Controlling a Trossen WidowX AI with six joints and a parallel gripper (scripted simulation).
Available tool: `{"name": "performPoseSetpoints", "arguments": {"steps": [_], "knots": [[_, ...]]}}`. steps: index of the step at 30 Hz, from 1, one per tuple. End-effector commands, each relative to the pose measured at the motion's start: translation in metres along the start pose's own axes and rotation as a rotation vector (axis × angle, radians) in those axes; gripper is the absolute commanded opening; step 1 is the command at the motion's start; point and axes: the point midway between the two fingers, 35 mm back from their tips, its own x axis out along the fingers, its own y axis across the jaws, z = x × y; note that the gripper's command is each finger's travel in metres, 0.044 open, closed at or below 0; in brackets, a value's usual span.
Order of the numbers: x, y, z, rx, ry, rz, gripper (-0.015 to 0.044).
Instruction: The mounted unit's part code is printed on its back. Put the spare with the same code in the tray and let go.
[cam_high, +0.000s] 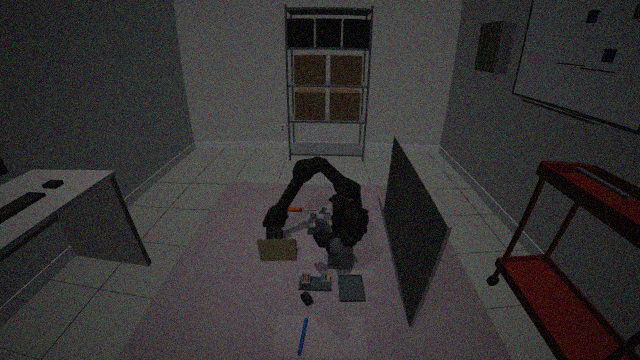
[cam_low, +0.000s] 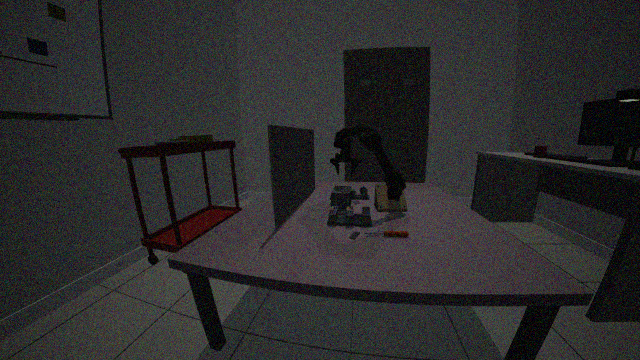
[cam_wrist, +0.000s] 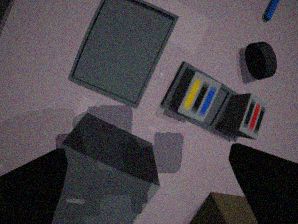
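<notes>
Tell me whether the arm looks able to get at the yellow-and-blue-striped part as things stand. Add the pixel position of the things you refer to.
Probably yes: the gripper (cam_high: 325, 245) (cam_low: 344, 166) (cam_wrist: 150, 156) is open and empty, and nothing covers the yellow-and-blue-striped part (cam_high: 326, 277) (cam_wrist: 200, 97). The grey block (cam_high: 341, 254) (cam_low: 341, 194) (cam_wrist: 110, 150) nearby would need clearing.

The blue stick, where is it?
In the top view, the blue stick lies at the bottom, just below the small black object.

Flat tray (cam_high: 352, 288) (cam_wrist: 123, 52): grey-green | label between claw (cam_wrist: 150, 156) tips and pen (cam_wrist: 270, 10): yellow, black, blue stripes on pale grey | pen: blue | surface (cam_high: 220, 300) (cam_low: 450, 260) (cam_wrist: 205, 175): dull pink
</notes>
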Motion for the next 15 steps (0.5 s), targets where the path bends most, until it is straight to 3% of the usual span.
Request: {"name": "performPoseSetpoints", "arguments": {"steps": [1,12,15], "knots": [[0.023,-0.057,0.007,0.4,0.037,-0.028,0.044],[0.023,-0.057,0.007,0.4,0.037,-0.028,0.044],[0.035,-0.058,0.007,0.4,0.038,-0.028,0.0361]]}}
